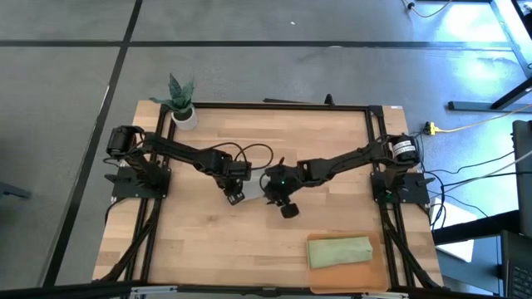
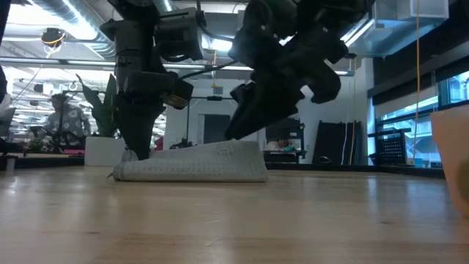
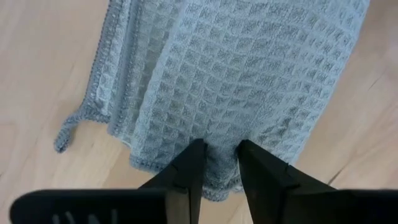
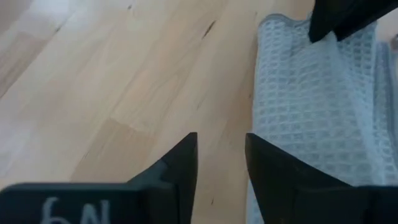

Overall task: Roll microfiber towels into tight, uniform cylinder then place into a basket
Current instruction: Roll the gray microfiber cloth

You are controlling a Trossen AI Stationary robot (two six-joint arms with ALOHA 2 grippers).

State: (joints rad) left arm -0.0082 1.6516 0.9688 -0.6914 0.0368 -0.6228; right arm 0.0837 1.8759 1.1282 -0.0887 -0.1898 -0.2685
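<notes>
left gripper [image 3: 217,158] pinches the edge of the grey towel [image 3: 236,81] mid-table. right gripper [image 4: 219,155] hovers just beside it, fingers slightly apart, holding nothing. green towel [image 1: 339,251] sits rolled in the basket [image 1: 378,278].

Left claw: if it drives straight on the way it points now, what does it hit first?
The grey towel. The left claw already has its fingers straddling a fold at the cloth's near edge, so it would press straight into the towel, then likely the table beneath. Depth is hard to judge.
</notes>
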